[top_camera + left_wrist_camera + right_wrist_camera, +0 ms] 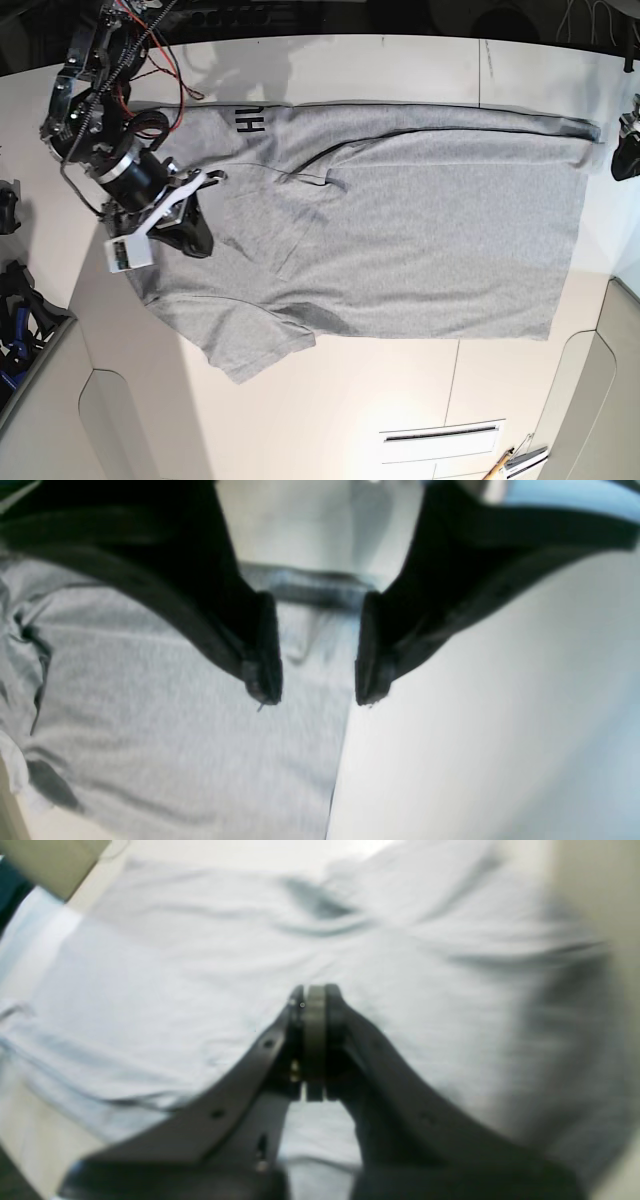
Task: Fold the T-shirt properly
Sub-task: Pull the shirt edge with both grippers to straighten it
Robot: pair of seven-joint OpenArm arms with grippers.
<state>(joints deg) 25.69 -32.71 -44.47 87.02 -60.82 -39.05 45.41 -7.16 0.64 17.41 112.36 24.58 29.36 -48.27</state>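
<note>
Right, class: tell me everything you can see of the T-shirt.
The T-shirt is heather-grey, soft knit by the look of it, short-sleeved, spread nearly flat on the white table. One side is folded over, showing a strip of black letters. A sleeve sticks out toward the near edge. Shallow creases run across it. The right gripper, jaws shut, is over its neck end.

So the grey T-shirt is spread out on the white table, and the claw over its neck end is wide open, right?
Not quite. The right gripper over the neck end of the T-shirt is shut, its jaws pressed together, as the right wrist view shows. The rest holds: the grey shirt lies spread on the white table.
</note>
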